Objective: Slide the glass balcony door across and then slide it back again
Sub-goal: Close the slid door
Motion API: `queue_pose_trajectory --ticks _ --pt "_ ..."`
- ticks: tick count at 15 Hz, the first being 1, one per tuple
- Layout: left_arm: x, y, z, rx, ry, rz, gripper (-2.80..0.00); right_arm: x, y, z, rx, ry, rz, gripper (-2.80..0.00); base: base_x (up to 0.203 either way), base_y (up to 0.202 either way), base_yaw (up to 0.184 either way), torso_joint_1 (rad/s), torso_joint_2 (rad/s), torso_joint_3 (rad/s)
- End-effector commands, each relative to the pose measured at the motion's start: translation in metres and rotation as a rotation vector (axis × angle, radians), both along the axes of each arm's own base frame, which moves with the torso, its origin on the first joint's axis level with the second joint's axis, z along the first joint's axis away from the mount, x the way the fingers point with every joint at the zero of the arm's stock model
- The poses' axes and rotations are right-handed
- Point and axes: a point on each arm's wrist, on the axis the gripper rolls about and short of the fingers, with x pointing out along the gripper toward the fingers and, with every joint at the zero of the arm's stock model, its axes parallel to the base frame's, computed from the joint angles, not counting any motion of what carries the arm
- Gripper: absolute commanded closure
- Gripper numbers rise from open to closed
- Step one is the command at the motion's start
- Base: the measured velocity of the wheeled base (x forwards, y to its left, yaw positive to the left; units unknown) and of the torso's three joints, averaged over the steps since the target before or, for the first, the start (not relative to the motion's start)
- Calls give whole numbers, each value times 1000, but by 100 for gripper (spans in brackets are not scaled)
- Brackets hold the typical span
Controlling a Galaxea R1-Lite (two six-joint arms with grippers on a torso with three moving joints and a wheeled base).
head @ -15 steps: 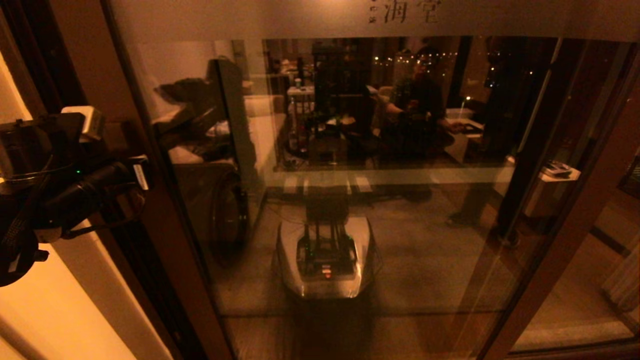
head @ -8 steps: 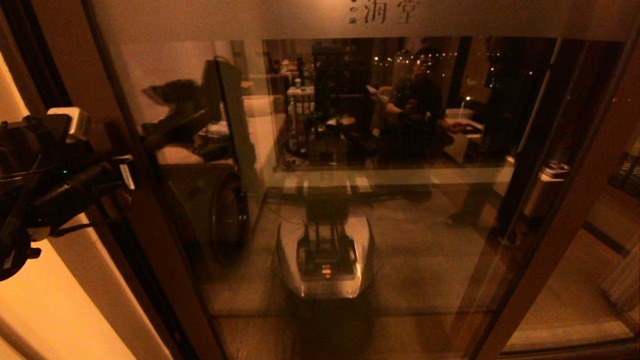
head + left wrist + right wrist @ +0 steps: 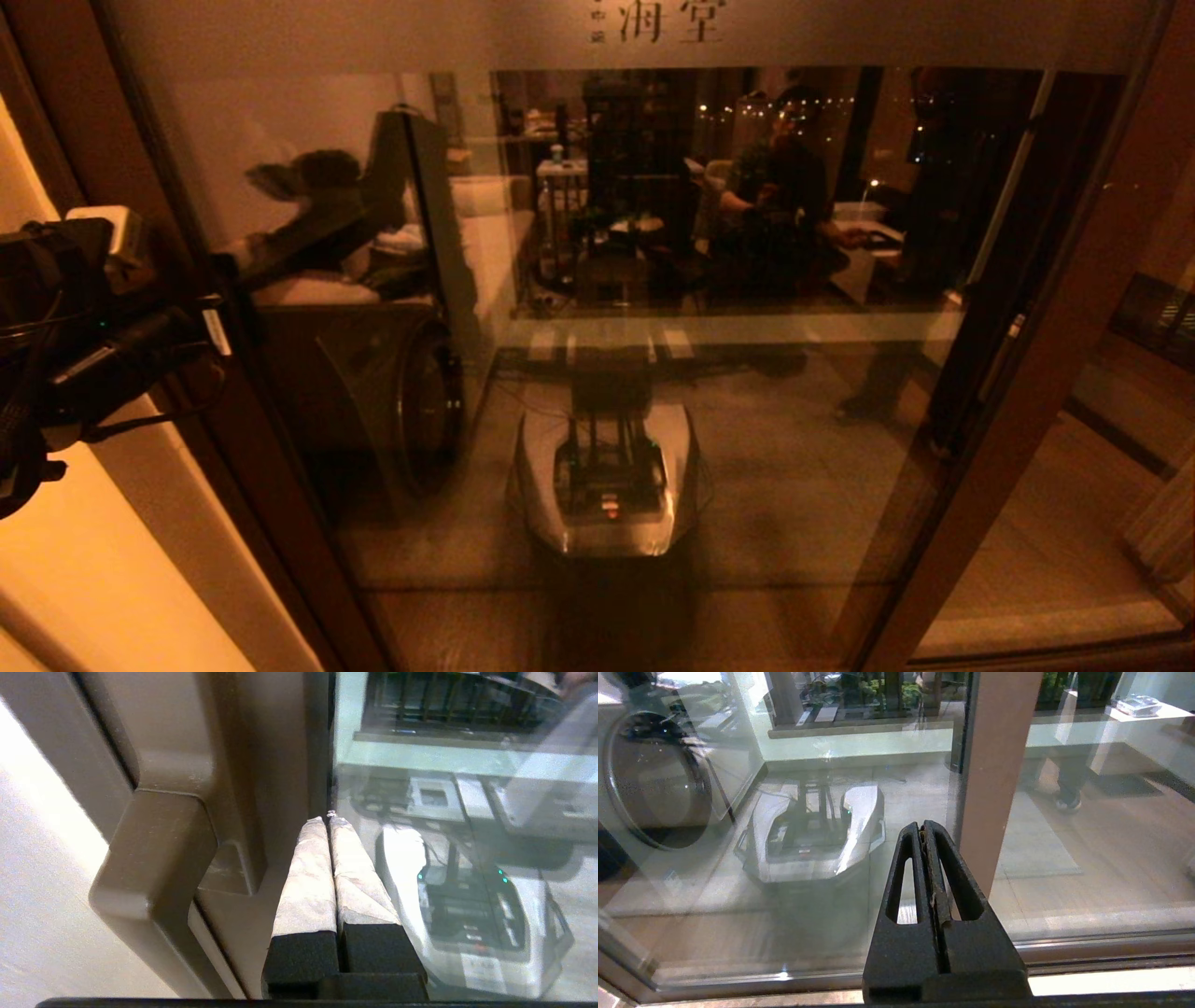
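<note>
So the glass balcony door [image 3: 597, 308] fills pretty much the whole head view, a tall clear pane in a brown wooden frame with a frosted band along the top and dark Chinese characters [image 3: 658, 21] on it. The glass mirrors the room, including the robot's own pale base [image 3: 605, 476].

The left end effector [image 3: 328, 820] is up against the door's left-hand frame post. Its two wrapped fingers [image 3: 308, 877] are pressed flat together with nothing between them, and the tips sit right at the line where the wooden frame meets the glass. The blocky wooden pull handle [image 3: 156, 858] is just beside the fingers, on the frame side, not gripped. In the head view the left arm [image 3: 84, 308] hangs at the left edge, next to that same post.

The right end effector [image 3: 924, 826] is closed too, black fingers together and empty, pointing at the lower glass near the door's right-hand frame post [image 3: 994, 765].
</note>
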Motion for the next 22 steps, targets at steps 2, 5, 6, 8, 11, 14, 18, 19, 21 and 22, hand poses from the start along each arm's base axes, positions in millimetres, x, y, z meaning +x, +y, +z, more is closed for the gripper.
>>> queue_pose_trajectory --ticks 2,5,6,8,11,14,18,19,21,22 --pt "-5 4 6 2 -24 -11 0 0 0 0 -1 1 0 0 0 0 0 0 0 0" --pt "-8 15 8 3 -28 3 0 0 0 0 -1 2 0 0 0 0 0 0 0 0" --pt "-11 16 10 4 -36 3 0 0 0 0 -1 2 0 0 0 0 0 0 0 0" --pt "-26 19 19 5 -63 -10 0 0 0 0 -1 2 -1 0 0 0 0 0 0 0" --pt "-62 39 24 7 -80 -33 0 0 0 0 -1 1 0 0 0 0 0 0 0 0" --pt "-94 78 22 -14 -44 -56 0 0 0 0 -1 2 0 0 0 0 0 0 0 0" --pt "-114 117 -11 -18 75 -127 0 0 0 0 -1 2 0 0 0 0 0 0 0 0" --pt "-113 119 -20 -23 101 -140 0 0 0 0 -1 2 0 0 0 0 0 0 0 0" --pt "-114 117 -23 -29 106 -162 0 0 0 0 -1 2 0 0 0 0 0 0 0 0" --pt "-116 114 -24 -32 107 -176 0 0 0 0 -1 1 0 0 0 0 0 0 0 0"
